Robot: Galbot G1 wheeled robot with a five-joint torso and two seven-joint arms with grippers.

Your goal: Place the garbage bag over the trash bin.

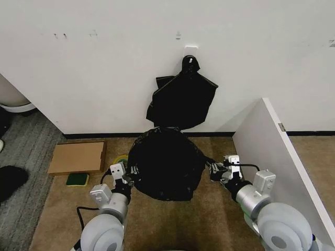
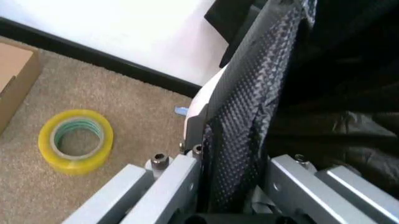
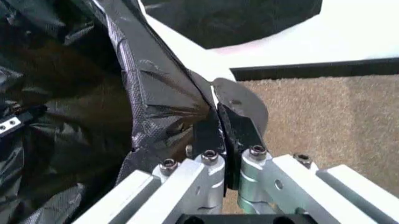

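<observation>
The garbage bag (image 1: 166, 170) is stretched wide over the trash bin (image 2: 203, 105), which stands on the brown carpet (image 1: 63, 209) close to the wall. The left gripper (image 1: 131, 171) pinches the bag's edge on one side. The right gripper (image 1: 213, 170) pinches the other side. Pulling both ways likely keeps the bag's mouth open around the rim. A yellow tape roll (image 2: 76, 140) lies just beside the bin.

both arms reach forward, flanking the garbage bag (image 1: 166, 163). the left gripper (image 1: 131, 171) pinches the bag's left edge, fingers closed on film. the right gripper (image 1: 213, 170) clamps its right edge likewise.
</observation>
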